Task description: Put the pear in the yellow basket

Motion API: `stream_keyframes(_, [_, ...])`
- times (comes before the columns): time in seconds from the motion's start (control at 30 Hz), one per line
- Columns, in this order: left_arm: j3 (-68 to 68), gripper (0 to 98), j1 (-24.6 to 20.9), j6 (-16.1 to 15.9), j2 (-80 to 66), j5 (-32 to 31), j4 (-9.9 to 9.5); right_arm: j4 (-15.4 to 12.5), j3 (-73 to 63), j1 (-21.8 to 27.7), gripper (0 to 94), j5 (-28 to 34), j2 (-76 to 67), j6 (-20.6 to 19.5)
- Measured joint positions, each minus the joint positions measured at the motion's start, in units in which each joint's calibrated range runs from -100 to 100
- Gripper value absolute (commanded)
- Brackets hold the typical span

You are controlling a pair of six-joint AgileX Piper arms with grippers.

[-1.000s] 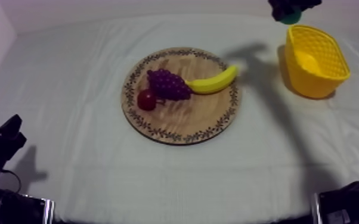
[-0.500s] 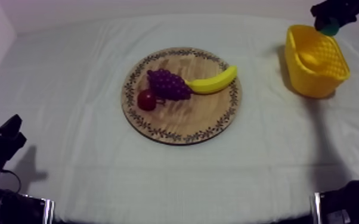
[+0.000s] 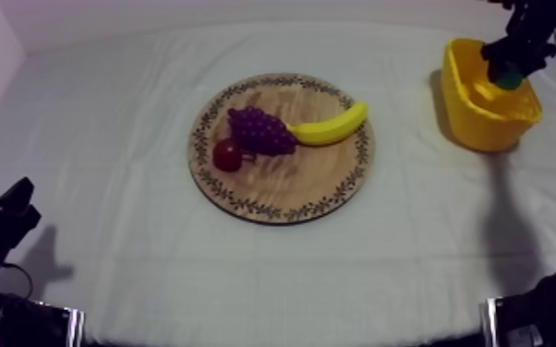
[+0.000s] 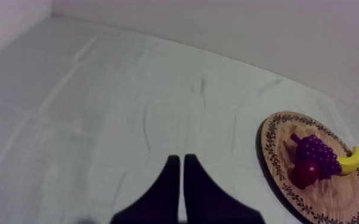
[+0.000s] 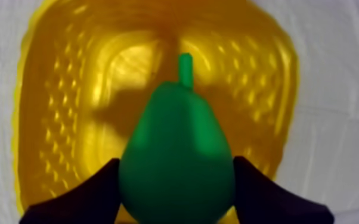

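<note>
Here the right gripper (image 3: 508,74) hangs over the yellow basket (image 3: 485,131) at the far right of the desk (image 3: 106,111). Its fingers (image 5: 89,196) are clamped on both flanks of the green pear (image 5: 176,152). The pear sits above the basket's open mouth with its stem pointing away from the wrist.

The wooden board (image 3: 286,198) lies mid-desk, well apart from the basket. It carries the grapes (image 3: 260,129), the banana (image 3: 332,126) with one end against them, and the small red fruit (image 3: 227,154) touching the bunch.

The left gripper (image 4: 179,176) rests low at the left side, fingers pressed together in a narrow wedge and grasping nothing.
</note>
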Motion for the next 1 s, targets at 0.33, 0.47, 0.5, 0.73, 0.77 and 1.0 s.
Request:
stream_keyframes(0.33, [0.0, 0.1, 0.0, 0.0, 0.0, 0.0, 0.0, -0.1, 0.7, -1.0, 76.7, -1.5, -2.5, -0.1])
stream_keyframes(0.47, [0.0, 0.1, 0.0, 0.0, 0.0, 0.0, 0.0, -0.5, 1.1, -1.2, 83.4, -2.5, -6.7, -0.3])
stream_keyframes(0.5, [0.0, 0.1, 0.0, 0.0, 0.0, 0.0, 0.0, -0.5, 1.4, -1.4, 84.4, -2.8, -8.2, -0.3])
stream_keyframes(0.73, [0.0, 0.1, 0.0, 0.0, 0.0, 0.0, 0.0, -2.0, 6.6, -2.1, 77.2, -5.6, -20.8, -0.6])
stream_keyframes(0.77, [0.0, 0.1, 0.0, 0.0, 0.0, 0.0, 0.0, -2.2, 7.6, -2.2, 73.8, -6.1, -22.5, -0.6])
stream_keyframes(1.0, [0.0, 0.1, 0.0, 0.0, 0.0, 0.0, 0.0, -5.2, 18.5, -3.8, 47.2, -10.8, -38.1, 1.5])
